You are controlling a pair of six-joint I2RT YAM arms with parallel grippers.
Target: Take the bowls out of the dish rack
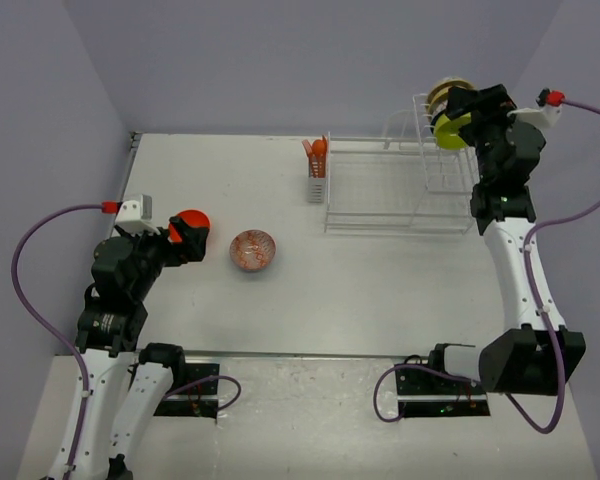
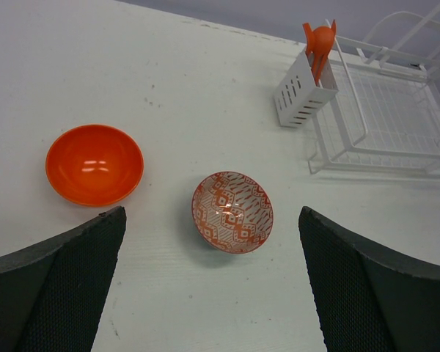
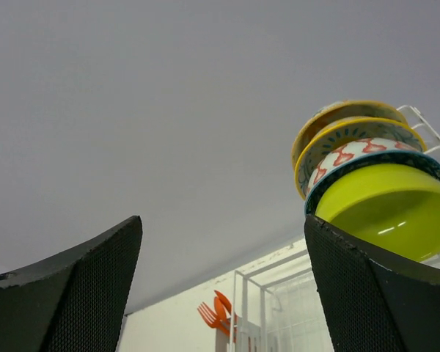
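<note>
A plain orange bowl (image 2: 94, 163) and an orange-red patterned bowl (image 2: 232, 211) sit upright on the table, left of the white dish rack (image 2: 385, 117). My left gripper (image 2: 213, 293) is open and empty above the table, near both bowls; in the top view it (image 1: 192, 240) partly covers the orange bowl (image 1: 192, 220), with the patterned bowl (image 1: 253, 250) to its right. Several bowls stand on edge in the tall slotted section of the rack (image 1: 395, 185), the lime-green bowl (image 3: 385, 209) nearest. My right gripper (image 3: 224, 286) is open, its right finger (image 3: 374, 293) just below the lime-green bowl (image 1: 450, 128).
A small white cutlery basket (image 2: 302, 92) with orange utensils (image 2: 319, 40) hangs on the rack's left end. The low flat section of the rack (image 1: 375, 190) holds nothing. Walls close in the table at the back and both sides.
</note>
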